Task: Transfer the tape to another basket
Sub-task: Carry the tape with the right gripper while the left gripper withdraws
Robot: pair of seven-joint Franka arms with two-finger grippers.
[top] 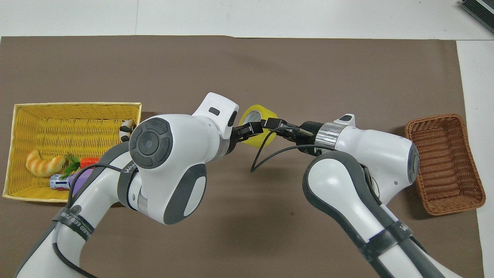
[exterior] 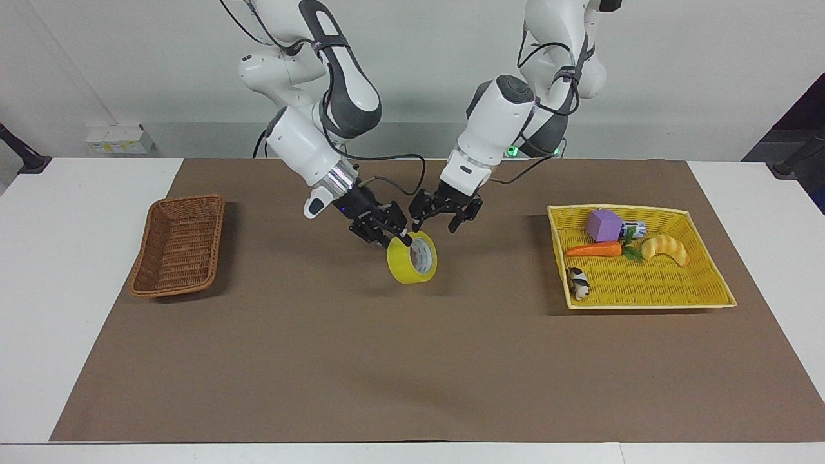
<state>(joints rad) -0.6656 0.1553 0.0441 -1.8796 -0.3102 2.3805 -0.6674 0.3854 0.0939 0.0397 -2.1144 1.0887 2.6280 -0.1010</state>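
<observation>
Hanging on edge from the right claw (exterior: 401,240), the tape (exterior: 412,258) is up in the air over the middle of the brown mat (exterior: 412,361), its white core turned toward the facing camera. The right claw is clamped on the roll's upper rim, one finger on each flat side, so the roll dangles below and slightly toward the left arm's side of the fingertips. In the overhead view the tape (top: 257,125) shows between the two wrists, with the right claw (top: 270,124) on its edge.

The left claw (exterior: 446,216) hovers just beside and above the tape, not touching it, its fingers spread wide with nothing between them; in the overhead view the left claw (top: 247,129) overlaps the roll only because it is raised.

The basket (exterior: 178,246) sits on the mat toward the right arm's end of the counter (exterior: 64,270), well apart from the tape. The yellow basket (exterior: 644,283) lies at the left arm's end, holding a carrot (exterior: 594,249), a purple block (exterior: 604,225) and a croissant (exterior: 666,249).
</observation>
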